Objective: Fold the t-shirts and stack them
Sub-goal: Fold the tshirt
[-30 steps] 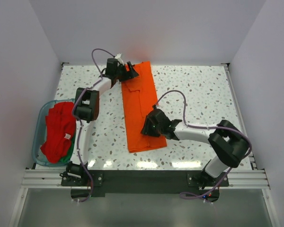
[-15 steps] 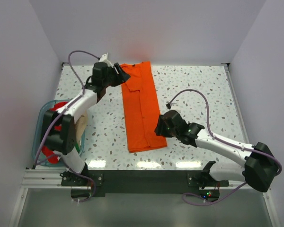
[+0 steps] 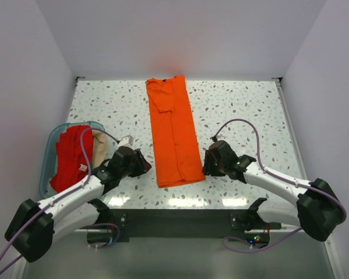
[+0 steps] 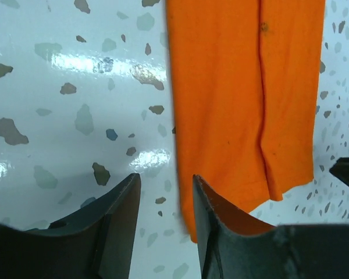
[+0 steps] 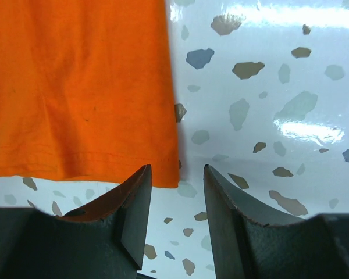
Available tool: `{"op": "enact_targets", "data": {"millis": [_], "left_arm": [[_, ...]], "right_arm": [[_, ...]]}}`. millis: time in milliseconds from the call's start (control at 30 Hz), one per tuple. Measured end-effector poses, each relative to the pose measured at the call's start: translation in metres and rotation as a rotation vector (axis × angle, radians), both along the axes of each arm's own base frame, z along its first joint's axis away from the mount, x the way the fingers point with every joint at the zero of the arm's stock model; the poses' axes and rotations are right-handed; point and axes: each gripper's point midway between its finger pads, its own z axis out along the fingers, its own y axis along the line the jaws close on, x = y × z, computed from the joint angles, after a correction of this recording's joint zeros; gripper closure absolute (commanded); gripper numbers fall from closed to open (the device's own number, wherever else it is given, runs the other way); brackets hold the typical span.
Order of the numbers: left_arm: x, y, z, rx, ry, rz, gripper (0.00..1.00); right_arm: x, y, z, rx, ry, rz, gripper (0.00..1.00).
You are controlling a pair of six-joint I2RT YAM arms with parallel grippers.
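Observation:
The bright orange t-shirt [image 3: 173,131] lies folded into a long strip down the middle of the speckled table, collar end far. My left gripper [image 3: 144,165] is open and empty, just left of the strip's near left corner [image 4: 189,218]. My right gripper [image 3: 206,165] is open and empty, just right of the near right corner [image 5: 168,177]. A red shirt [image 3: 70,157] and a beige one [image 3: 99,145] lie in the teal tub; a green one does not show.
The translucent teal tub [image 3: 48,152] stands at the table's left near edge. White walls close in the table on three sides. A black rail [image 3: 174,218] runs along the near edge.
My left arm has swung from the shirt's far collar end back to its near left corner. My right gripper has shifted off the hem to just right of it.

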Motion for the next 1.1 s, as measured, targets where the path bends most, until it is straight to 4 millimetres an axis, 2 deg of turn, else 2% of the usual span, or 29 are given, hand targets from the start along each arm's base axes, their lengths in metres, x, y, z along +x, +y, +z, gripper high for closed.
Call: {"op": "enact_targets", "data": {"millis": [167, 333, 433, 567, 733, 833, 1000, 1067, 1100], "left_arm": [[-0.013, -0.011, 0.003, -0.036, -0.017, -0.038, 0.47], [-0.032, -0.023, -0.015, -0.04, 0.027, -0.093, 0.47], [-0.045, -0.03, -0.028, -0.026, 0.067, -0.124, 0.49], [-0.052, -0.045, -0.029, -0.041, 0.065, -0.156, 0.54], [-0.056, -0.053, -0.032, -0.049, 0.068, -0.157, 0.59], [-0.058, -0.058, -0.033, -0.051, 0.071, -0.153, 0.65], [-0.061, -0.063, -0.036, -0.048, 0.08, -0.148, 0.82], [-0.064, -0.063, -0.038, -0.045, 0.087, -0.149, 0.9], [-0.065, -0.063, -0.038, -0.042, 0.09, -0.149, 0.92]], "right_arm": [[-0.009, 0.001, -0.018, 0.011, 0.058, 0.023, 0.56], [-0.015, 0.006, -0.026, 0.032, 0.087, 0.042, 0.56], [-0.013, 0.009, -0.027, 0.042, 0.089, 0.041, 0.56], [-0.013, 0.01, -0.03, 0.052, 0.09, 0.029, 0.56], [-0.01, 0.013, -0.03, 0.081, 0.075, 0.012, 0.57], [-0.008, 0.015, -0.03, 0.096, 0.066, 0.005, 0.6], [-0.008, 0.016, -0.031, 0.113, 0.058, -0.005, 0.67], [-0.009, 0.015, -0.031, 0.118, 0.055, -0.007, 0.75], [-0.01, 0.014, -0.032, 0.117, 0.058, -0.009, 0.82]]}}
